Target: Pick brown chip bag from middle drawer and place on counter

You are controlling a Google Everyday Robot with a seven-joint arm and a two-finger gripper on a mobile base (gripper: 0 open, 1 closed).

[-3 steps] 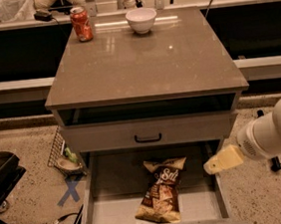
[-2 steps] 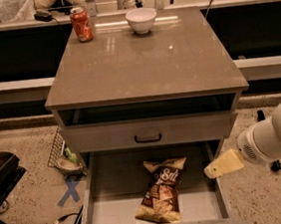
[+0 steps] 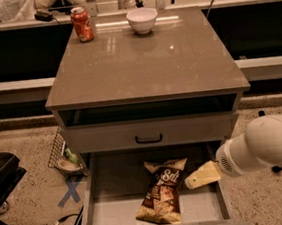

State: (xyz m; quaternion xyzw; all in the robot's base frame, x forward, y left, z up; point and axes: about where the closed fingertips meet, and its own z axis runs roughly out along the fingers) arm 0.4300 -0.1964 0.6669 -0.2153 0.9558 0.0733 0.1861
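Left of the drawer (image 3: pixel 116 215), a blue tape cross (image 3: pixel 70 192) and a wire basket (image 3: pixel 60 153) sit on the floor and have no part in the job.

Above and behind the drawer is the counter (image 3: pixel 141 69), where the bag must end up. A red can (image 3: pixel 82 23) stands at its back left corner and a white bowl (image 3: pixel 142 20) at its back middle. Both keep to the far edge, so I judge that the near part of the slab offers plenty of room for the bag.

The drawer stands wide open under a shut drawer front (image 3: pixel 183 129), so access is already there. The bag (image 3: pixel 162 192) lies flat on the drawer's floor, about midway across. Its long side runs roughly front to back, with one tan end toward the drawer's back. Nothing holds it and it is not lifted.

Over the right half of the drawer hangs the gripper (image 3: pixel 202 175), its pale tip pointing left at the bag's back right corner and just beside it. Whether it touches the bag cannot be told, but it is open. The white arm (image 3: pixel 265 146) reaches in from the right of the drawer, crossing above its right wall.

My reading is that the task is at the approach, with almost all of it ahead:
- get a firm hold on the crinkly bag
- raise it out of the drawer
- clear the counter's overhanging edge
- carry it up over the slab
- set it down and let go
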